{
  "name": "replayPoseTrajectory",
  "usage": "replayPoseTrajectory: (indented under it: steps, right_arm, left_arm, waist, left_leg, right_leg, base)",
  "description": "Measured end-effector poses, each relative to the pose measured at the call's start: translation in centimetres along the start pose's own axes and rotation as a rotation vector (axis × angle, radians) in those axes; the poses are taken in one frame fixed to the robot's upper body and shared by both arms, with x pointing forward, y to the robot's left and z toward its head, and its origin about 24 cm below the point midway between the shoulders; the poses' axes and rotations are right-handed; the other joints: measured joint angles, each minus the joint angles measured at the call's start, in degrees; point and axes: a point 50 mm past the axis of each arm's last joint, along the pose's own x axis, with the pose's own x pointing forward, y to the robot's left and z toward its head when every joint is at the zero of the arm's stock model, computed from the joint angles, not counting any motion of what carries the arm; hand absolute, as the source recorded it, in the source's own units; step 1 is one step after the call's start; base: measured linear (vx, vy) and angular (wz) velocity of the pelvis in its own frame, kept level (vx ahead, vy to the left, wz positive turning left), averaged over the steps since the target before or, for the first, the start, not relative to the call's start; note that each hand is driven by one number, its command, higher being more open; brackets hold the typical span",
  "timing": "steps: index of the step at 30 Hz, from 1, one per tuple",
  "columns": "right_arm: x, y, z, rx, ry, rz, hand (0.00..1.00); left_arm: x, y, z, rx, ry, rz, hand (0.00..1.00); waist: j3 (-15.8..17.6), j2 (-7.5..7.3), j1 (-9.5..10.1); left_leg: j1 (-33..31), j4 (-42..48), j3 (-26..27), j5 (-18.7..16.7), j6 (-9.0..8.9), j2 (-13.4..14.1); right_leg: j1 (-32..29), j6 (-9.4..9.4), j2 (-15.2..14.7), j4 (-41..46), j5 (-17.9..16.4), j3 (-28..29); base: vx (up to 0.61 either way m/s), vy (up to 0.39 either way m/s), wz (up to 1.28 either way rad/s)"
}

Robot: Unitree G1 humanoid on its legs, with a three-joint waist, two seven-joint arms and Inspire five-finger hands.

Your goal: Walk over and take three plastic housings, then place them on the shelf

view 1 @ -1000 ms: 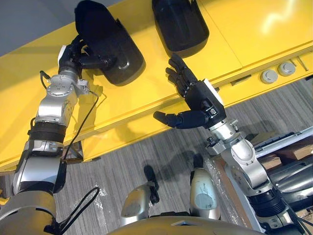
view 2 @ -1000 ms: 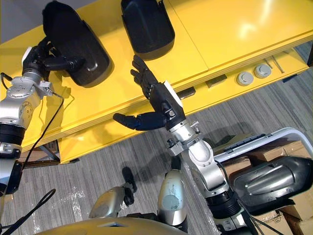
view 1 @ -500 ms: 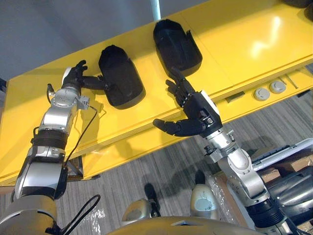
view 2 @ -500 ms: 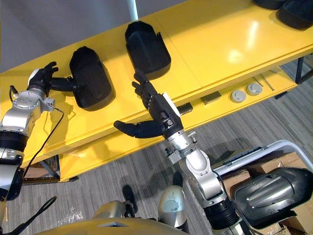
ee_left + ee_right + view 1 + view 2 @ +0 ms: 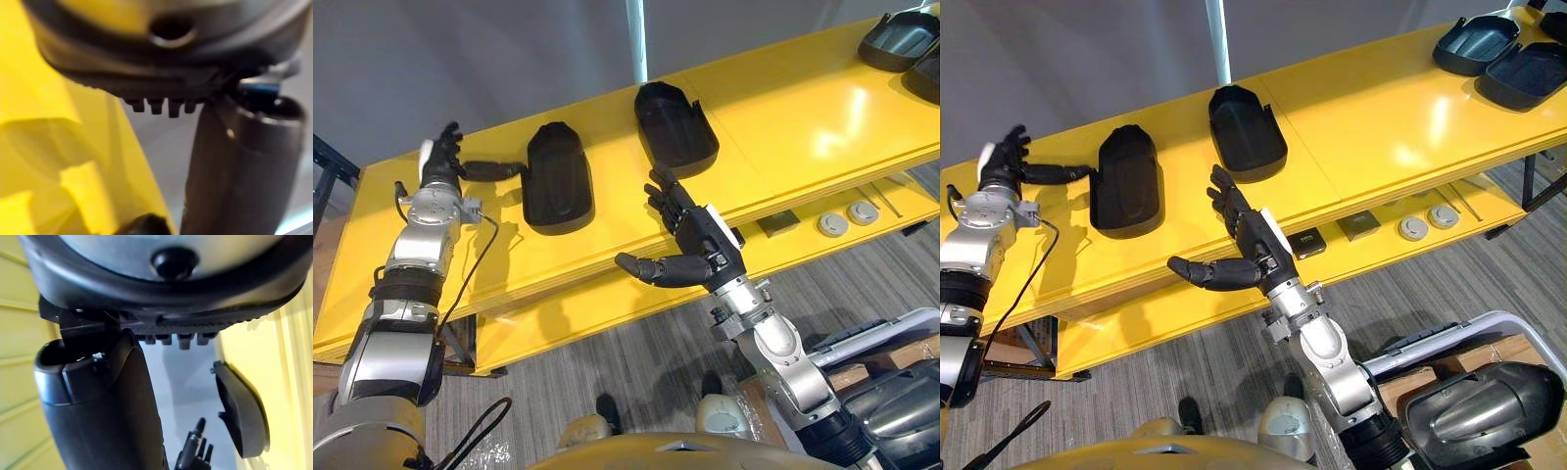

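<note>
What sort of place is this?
Probably a factory or workshop parts area: long glossy yellow shelf holding black moulded plastic housings, small round grey parts on its lower ledge.

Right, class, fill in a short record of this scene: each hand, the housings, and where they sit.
Shelf: long, yellow
Left hand: open, beside left housing, thumb stretched toward it; contact unclear
Right hand: open, empty, over shelf's front edge
Middle housing: on shelf, hollow side up
Far housings: at least three, at shelf's right end
</note>
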Motion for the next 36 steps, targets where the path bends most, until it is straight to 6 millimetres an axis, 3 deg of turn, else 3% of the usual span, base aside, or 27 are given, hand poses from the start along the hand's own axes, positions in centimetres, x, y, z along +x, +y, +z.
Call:
replayPoseTrajectory:
  steps: [2, 6, 8, 14, 17, 21, 22, 32, 36]
  right_arm:
    - [-0.1, -0.2, -0.2, 0.003, 0.006, -0.021, 1.0]
    - [-0.4, -1.7, -0.1, -0.003, -0.001, -0.126, 1.0]
    - [-0.5, -2.6, 0.1, -0.013, -0.013, -0.177, 1.0]
    - [-1.1, -4.6, 0.8, -0.037, -0.054, -0.312, 1.0]
    - [-1.7, -5.6, 1.4, -0.125, -0.068, -0.363, 1.0]
    - [-1.9, -6.4, 2.2, -0.188, -0.09, -0.405, 1.0]
    - [-0.8, -6.3, 4.5, -0.204, -0.205, -0.419, 1.0]
    - [-1.3, -6.7, 4.5, -0.222, -0.192, -0.414, 1.0]
    - [-1.5, -6.5, 4.1, -0.339, -0.139, -0.366, 1.0]
  left_arm:
    - [-1.6, 1.1, 2.1, -0.102, -0.16, 0.025, 1.0]
    - [-4.9, 0.6, 3.2, -0.174, -0.33, 0.0, 1.0]
    - [-6.2, 0.0, 2.5, -0.234, -0.351, -0.012, 1.0]
    - [-13.4, -1.8, -3.4, -0.461, -0.236, 0.019, 1.0]
    - [-16.9, -1.7, -4.6, -0.533, -0.211, 0.085, 1.0]
    - [-19.1, -0.5, -4.2, -0.527, -0.271, 0.15, 1.0]
    - [-20.3, 0.5, -3.0, -0.543, -0.4, 0.164, 1.0]
    - [-20.3, 0.1, -2.9, -0.546, -0.405, 0.134, 1.0]
    - [-20.2, -1.3, -2.6, -0.583, -0.407, 0.048, 1.0]
  waist:
    - [-1.4, -0.16, 0.11]
    - [-4.0, -0.56, 0.71]
    - [-4.4, -0.68, 1.63]
    - [-6.1, -2.0, 2.94]
    - [-6.4, -2.62, 4.67]
    - [-6.8, -3.21, 6.99]
    - [-6.3, -6.69, 8.15]
    - [-4.3, -6.79, 7.84]
    - [-2.2, -6.44, 6.91]
  left_leg:
    - [0.1, -1.0, -0.3, 0.3, -0.02, -0.1]
    - [1.2, -1.8, -1.3, 0.4, -0.1, -0.1]
    - [2.1, -2.3, -1.6, 0.4, -0.11, -0.1]
    - [2.1, -3.0, -3.7, 0.7, -0.21, -0.1]
    - [2.1, -3.6, -5.2, 1.3, -0.4, -0.2]
    - [2.0, -3.7, -7.2, 1.6, -0.57, -0.1]
    - [1.7, -5.1, -8.7, 2.8, -0.53, 0.0]
    - [1.6, -4.8, -9.4, 2.9, -0.41, -0.4]
    - [-0.9, -4.2, -10.4, 3.3, -0.03, -1.2]
  right_leg:
    - [0.2, 0.08, 0.1, -0.8, 0.2, -0.3]
    - [2.2, 0.1, 0.1, -1.9, 0.2, -1.9]
    - [3.6, 0.1, 0.1, -2.5, 0.2, -2.4]
    - [5.8, 0.36, 0.2, -4.7, 0.5, -5.2]
    - [6.8, 0.35, 0.3, -5.2, 0.5, -6.6]
    - [8.3, 0.29, 0.6, -5.8, 0.4, -9.0]
    - [8.6, 0.17, 0.5, -5.8, 0.2, -11.0]
    - [8.5, 0.15, 0.1, -4.7, -0.2, -11.1]
    - [4.8, 0.32, -1.3, -0.1, -1.9, -11.1]
  base:
    - [0.01, 0.0, 0.05]
    - [0.05, -0.001, 0.17]
    - [0.01, 0.001, 0.09]
    - [-0.01, -0.008, 0.18]
    - [0.01, -0.009, 0.23]
    - [0.01, -0.018, 0.28]
    - [0.0, -0.002, 0.05]
    - [0.0, 0.0, 0.03]
    - [-0.05, 0.021, 0.12]
